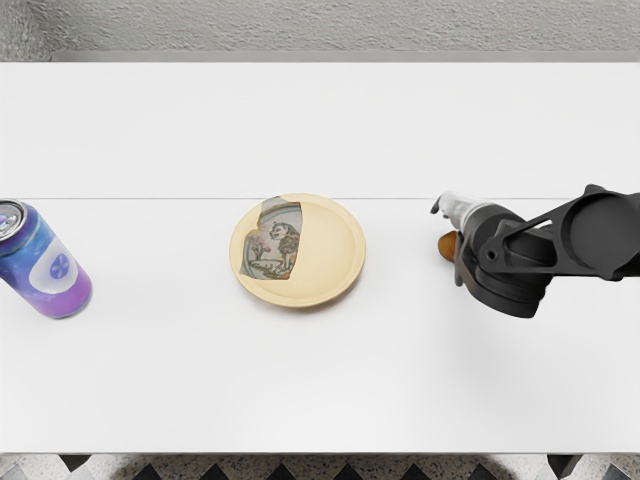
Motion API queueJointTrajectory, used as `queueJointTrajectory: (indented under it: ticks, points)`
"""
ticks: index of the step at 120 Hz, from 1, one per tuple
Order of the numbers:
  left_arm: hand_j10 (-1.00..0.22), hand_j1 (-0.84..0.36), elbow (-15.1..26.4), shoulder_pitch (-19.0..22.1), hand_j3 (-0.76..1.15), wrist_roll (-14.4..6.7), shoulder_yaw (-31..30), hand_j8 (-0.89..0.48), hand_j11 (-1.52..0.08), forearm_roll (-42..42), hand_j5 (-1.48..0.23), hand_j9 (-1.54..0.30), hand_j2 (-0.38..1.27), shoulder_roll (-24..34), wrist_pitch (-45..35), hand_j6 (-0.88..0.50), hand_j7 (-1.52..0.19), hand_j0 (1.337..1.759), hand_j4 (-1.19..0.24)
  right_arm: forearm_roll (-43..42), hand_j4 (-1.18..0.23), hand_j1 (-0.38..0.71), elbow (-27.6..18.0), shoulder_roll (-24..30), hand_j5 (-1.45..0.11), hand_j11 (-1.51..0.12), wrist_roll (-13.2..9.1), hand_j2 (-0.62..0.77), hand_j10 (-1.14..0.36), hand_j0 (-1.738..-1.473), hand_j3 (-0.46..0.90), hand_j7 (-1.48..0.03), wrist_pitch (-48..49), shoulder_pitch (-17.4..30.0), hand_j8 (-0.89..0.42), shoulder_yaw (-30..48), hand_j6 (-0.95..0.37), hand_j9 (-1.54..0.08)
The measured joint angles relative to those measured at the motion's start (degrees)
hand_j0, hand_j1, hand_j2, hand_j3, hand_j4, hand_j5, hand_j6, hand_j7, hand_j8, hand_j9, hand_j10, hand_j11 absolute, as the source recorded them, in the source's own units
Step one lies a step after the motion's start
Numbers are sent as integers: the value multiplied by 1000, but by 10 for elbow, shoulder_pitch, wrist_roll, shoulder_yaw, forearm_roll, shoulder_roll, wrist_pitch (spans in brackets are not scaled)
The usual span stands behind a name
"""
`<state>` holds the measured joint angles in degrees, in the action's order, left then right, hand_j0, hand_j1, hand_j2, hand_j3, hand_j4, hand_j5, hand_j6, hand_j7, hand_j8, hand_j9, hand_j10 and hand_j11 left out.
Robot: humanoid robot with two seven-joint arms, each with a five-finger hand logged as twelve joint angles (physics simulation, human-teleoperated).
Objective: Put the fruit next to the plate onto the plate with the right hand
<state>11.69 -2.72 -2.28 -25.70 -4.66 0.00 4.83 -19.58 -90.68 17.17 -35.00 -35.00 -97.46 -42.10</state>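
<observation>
A cream plate (325, 250) with a printed picture on its left part lies at the middle of the white table. Right of it, about a hand's width away, a small orange fruit (447, 245) shows only as a sliver. My right hand (462, 230) covers most of the fruit; its black arm comes in from the right edge. The pale fingers (455, 207) point toward the plate above the fruit. The palm hides whether they close around the fruit.
A blue and purple drink can (40, 262) stands tilted at the table's left edge. The white table (320, 380) runs the full width, with its front edge near the bottom of the view.
</observation>
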Motion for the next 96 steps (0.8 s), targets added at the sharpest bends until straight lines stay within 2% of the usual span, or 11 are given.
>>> queueJointTrajectory:
  ticks: [29,96]
  points:
    - [0,349,0,-2,0,0,0,0,0,0,0,0,0,0,0,0,0,1658,0,-4,-252,-48,23,-4,-327,-327,0,-50,-252,-1658,0,-327,0,15,-252,-2,-253,-327]
    - [0,349,0,-2,0,0,0,0,0,0,0,0,0,0,0,0,0,1658,0,-5,-303,14,41,-11,-394,-394,0,-60,-303,-1658,0,-394,0,24,-304,-3,-304,-394]
